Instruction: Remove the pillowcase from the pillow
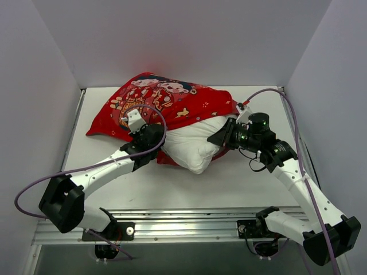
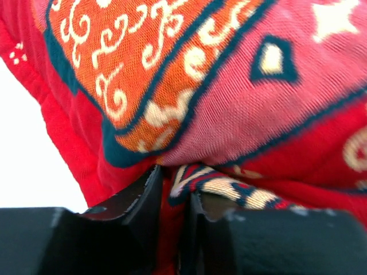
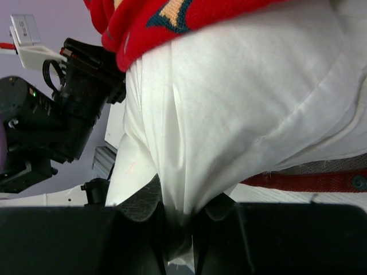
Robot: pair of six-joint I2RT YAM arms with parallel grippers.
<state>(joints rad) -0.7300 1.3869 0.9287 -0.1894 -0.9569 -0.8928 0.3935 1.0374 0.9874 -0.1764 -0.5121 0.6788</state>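
Note:
The red printed pillowcase (image 1: 166, 103) lies at the back of the table and covers the far part of the white pillow (image 1: 195, 143), whose near end sticks out of it toward the front. My left gripper (image 1: 143, 134) is shut on a fold of the pillowcase (image 2: 229, 103) at its near left edge, with red fabric pinched between the fingers (image 2: 143, 195). My right gripper (image 1: 225, 136) is shut on a bunch of the pillow's white cloth (image 3: 229, 114) at its right side. The pillowcase's red hem (image 3: 149, 28) shows above the white cloth.
White walls close in the table (image 1: 241, 183) on the left, back and right. A metal rail (image 1: 189, 223) with the arm bases runs along the near edge. Purple cables (image 1: 287, 109) loop from both arms. The left arm (image 3: 51, 120) shows in the right wrist view.

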